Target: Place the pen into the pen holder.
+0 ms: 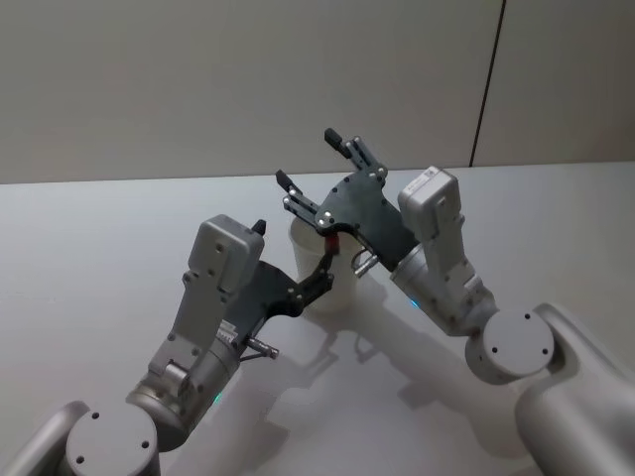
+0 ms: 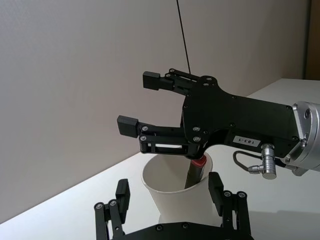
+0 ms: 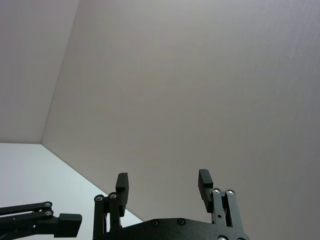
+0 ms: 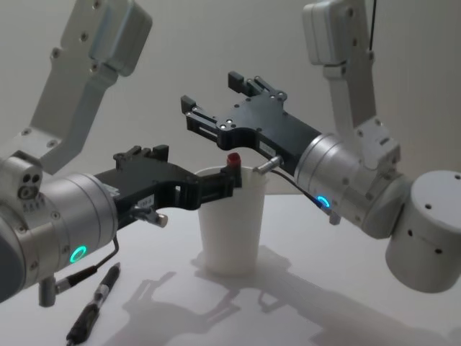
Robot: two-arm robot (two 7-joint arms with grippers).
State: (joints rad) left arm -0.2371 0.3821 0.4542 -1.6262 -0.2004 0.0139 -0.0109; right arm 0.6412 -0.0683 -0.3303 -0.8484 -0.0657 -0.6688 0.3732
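The pen holder (image 4: 230, 231), a plain white paper cup, stands upright on the pale table (image 1: 119, 228) between the robot's two arms. The pen (image 2: 195, 172) is already inside it: we see its dark barrel leaning against the inner wall on the robot's right, with its red cap (image 4: 233, 159) poking just above the rolled rim.

The right gripper (image 4: 210, 90) hangs directly over the cup, its fingers spread wide and holding nothing. In the left wrist view, the red cap sits just under the gripper's black linkage, not between the fingers; we cannot tell whether the two touch.

The left gripper (image 2: 169, 189) reaches in from the robot's left at rim height, and its fingers straddle the cup. In its own wrist view, one finger lies against the cup's wall, and the other stands a little clear of it, so we read it as parted around the cup rather than clamped on it.

From the chest view, a second pen (image 4: 92, 310), dark and capped, lies flat on the table below the left arm, well apart from the cup.
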